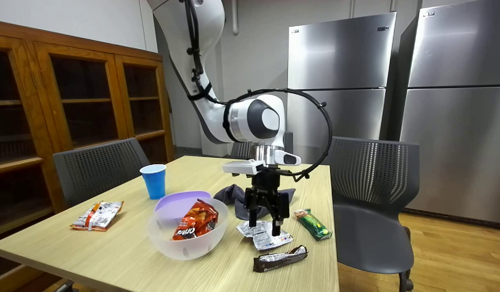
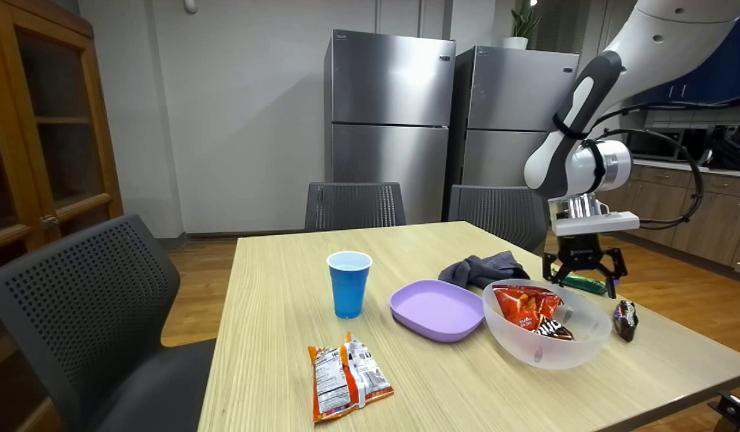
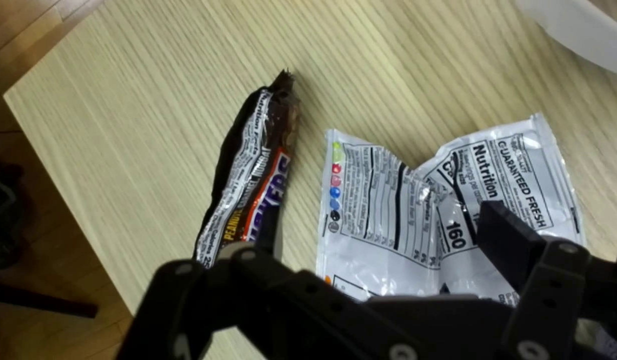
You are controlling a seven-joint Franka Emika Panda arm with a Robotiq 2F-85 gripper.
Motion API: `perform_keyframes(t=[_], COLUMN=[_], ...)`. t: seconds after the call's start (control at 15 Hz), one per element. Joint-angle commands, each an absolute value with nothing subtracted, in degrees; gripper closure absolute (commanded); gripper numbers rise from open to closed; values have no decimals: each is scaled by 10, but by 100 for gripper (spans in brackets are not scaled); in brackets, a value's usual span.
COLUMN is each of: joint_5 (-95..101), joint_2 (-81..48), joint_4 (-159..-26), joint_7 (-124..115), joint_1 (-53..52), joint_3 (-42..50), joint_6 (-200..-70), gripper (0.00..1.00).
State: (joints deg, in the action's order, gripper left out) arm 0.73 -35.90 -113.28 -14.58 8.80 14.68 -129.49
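My gripper (image 1: 264, 227) points down with its fingers spread wide, nothing gripped between them. Beneath it lies a crumpled silver packet (image 3: 368, 200) with printed nutrition text, flat on the table. In the wrist view one finger (image 3: 508, 240) overlaps the packet; whether it touches cannot be told. The opposite finger appears over the gap beside a brown Snickers bar (image 3: 253, 185), covering that bar's lower end. The same bar (image 1: 280, 260) lies nearer the table's edge. A green wrapped bar (image 1: 313, 224) rests on the packet's far side. In an exterior view the bowl and gripper (image 2: 584, 285) hide the packet.
A frosted bowl (image 1: 193, 251) holding a red chip bag (image 1: 197, 221) stands close by, against a purple plate (image 2: 436, 306). Behind is a dark cloth (image 2: 481, 270). Farther off are a blue cup (image 2: 349, 291) and an orange-and-white bag (image 2: 349, 381). Chairs (image 1: 373, 194) surround the table.
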Motion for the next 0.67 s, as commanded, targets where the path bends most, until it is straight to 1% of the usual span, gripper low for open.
perform_keyframes(t=[0.0,0.13,0.2,0.27,0.6], joint_5=[21,22,23,24,29], joint_2=[-370,-372,-372,-373,-376], joint_4=[-1115,-1113,-1113,-1113,-1110], joint_7=[-165,-164,-164,-164,-164], joint_1=[81,80,79,79,76], joint_3=[152,152,152,152,152], joint_6=[-1286,-1286,-1287,-1287,-1285], gripper=[0,0,25,26,67])
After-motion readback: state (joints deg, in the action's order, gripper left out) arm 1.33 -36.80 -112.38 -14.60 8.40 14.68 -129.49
